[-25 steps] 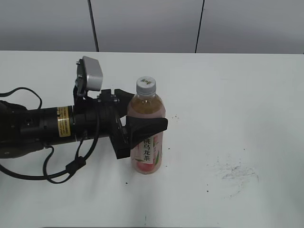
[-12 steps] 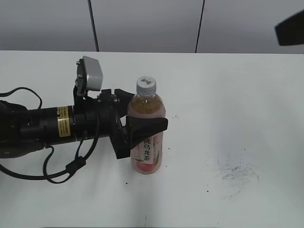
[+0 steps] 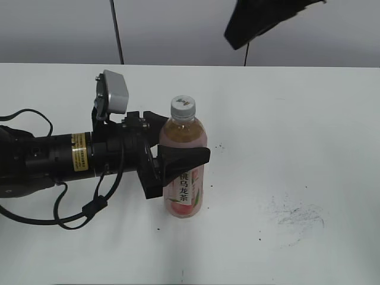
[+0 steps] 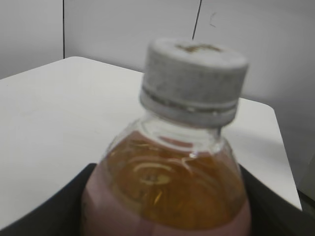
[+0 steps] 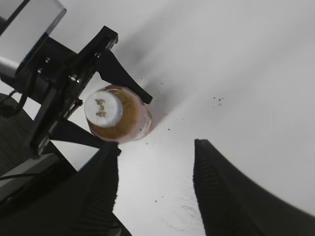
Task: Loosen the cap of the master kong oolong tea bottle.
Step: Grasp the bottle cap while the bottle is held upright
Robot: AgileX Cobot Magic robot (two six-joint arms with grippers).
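The master kong oolong tea bottle [image 3: 184,178] stands upright on the white table, with pale amber tea and a pink label. Its white-grey ribbed cap [image 3: 183,107] is on the neck. My left gripper [image 3: 172,163] comes in from the left and is shut on the bottle's body just below the shoulder. The left wrist view shows the cap [image 4: 194,78] and the bottle's shoulder [image 4: 167,191] close up between the dark jaws. My right gripper [image 3: 270,21] hangs high at the top right, apart from the bottle. Its fingers [image 5: 155,169] are open and empty, above the cap [image 5: 103,108] and the bottle [image 5: 135,123].
The white table [image 3: 297,148] has a grey scuff mark [image 3: 294,217] at the front right and small dark specks. The left arm's body and black cables [image 3: 53,172] lie across the left side. A grey panelled wall stands behind.
My right gripper has come into view at the top right and moved left toward the bottle. The left gripper and the bottle have not moved.
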